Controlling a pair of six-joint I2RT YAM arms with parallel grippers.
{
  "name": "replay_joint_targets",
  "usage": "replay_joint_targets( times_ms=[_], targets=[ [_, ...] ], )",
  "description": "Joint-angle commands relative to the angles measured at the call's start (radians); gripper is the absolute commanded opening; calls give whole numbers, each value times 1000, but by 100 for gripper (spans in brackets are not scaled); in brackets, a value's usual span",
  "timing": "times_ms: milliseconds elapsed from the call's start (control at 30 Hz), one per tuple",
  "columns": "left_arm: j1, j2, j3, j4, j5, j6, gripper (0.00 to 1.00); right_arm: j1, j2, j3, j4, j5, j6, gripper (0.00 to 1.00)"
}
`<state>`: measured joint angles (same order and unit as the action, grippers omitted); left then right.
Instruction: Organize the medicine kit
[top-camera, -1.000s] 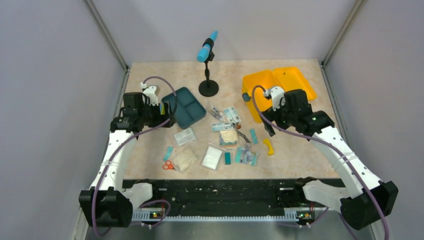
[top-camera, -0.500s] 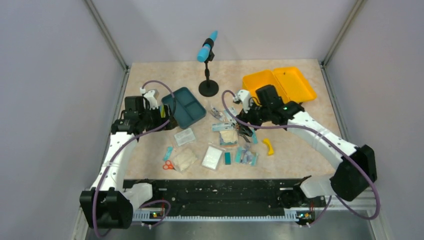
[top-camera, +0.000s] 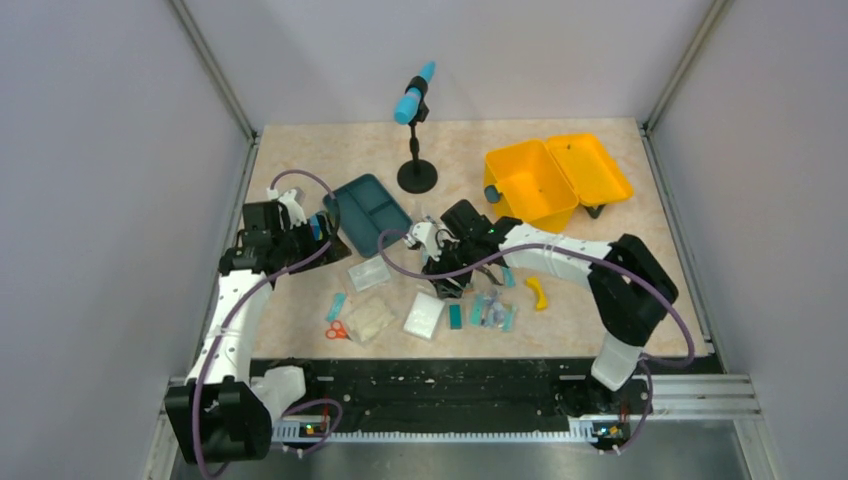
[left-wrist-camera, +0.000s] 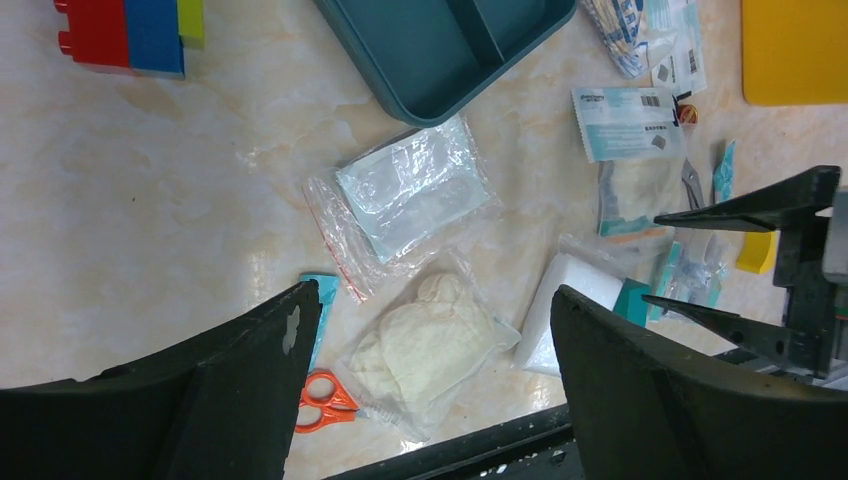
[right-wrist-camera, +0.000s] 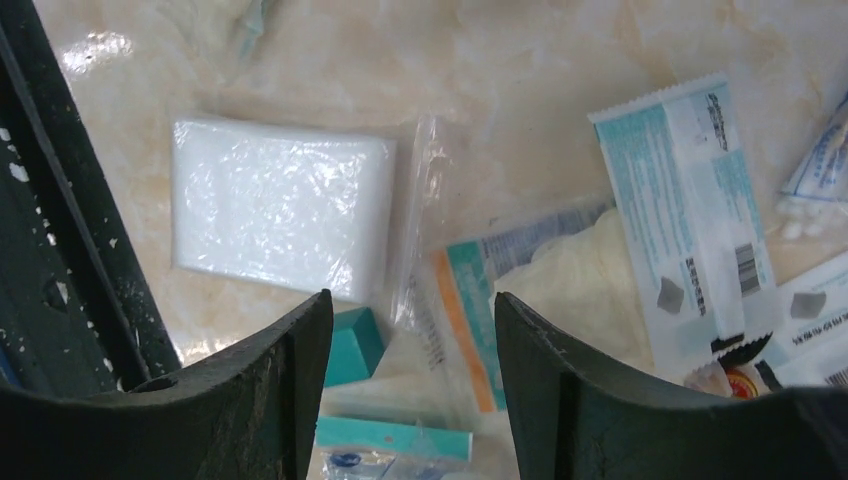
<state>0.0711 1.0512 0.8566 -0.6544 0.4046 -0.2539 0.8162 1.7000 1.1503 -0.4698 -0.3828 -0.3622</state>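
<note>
Hovering released over packets (right-wrist-camera: 280, 210), the right end effector (right-wrist-camera: 410, 305) grasps nothing; the left end effector (left-wrist-camera: 432, 295) gapes near the teal tray (top-camera: 368, 212). The open yellow box (top-camera: 530, 185) sits at the far-right corner of the tabletop (top-camera: 620, 290).

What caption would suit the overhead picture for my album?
Right tool poised over scattered supply packets, the open yellow medicine kit beyond.

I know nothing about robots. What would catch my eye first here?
The bright yellow medicine kit, lid open, at the far right of the table, stands out first. Then the scatter of packets in the middle, with the right gripper open above them, and the dark teal tray to their left.
</note>
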Motion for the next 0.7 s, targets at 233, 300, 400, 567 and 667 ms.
replay_joint_targets(
  times_ms=[233,300,400,567,667],
  targets=[
    [62,-47,-32,56,0,-45,89,38,189,156,70,-56,-27,62],
    [70,-52,-38,59,-1,-48,89,39,210,159,68,-81,-15,63],
    [77,-59,-42,58,4,-49,89,39,232,156,60,-122,7,66],
    [84,-68,-57,67,8,-52,89,39,253,130,58,-129,19,66],
    [87,-69,-66,77,17,-56,89,40,267,117,57,-136,1,55]
  ],
)
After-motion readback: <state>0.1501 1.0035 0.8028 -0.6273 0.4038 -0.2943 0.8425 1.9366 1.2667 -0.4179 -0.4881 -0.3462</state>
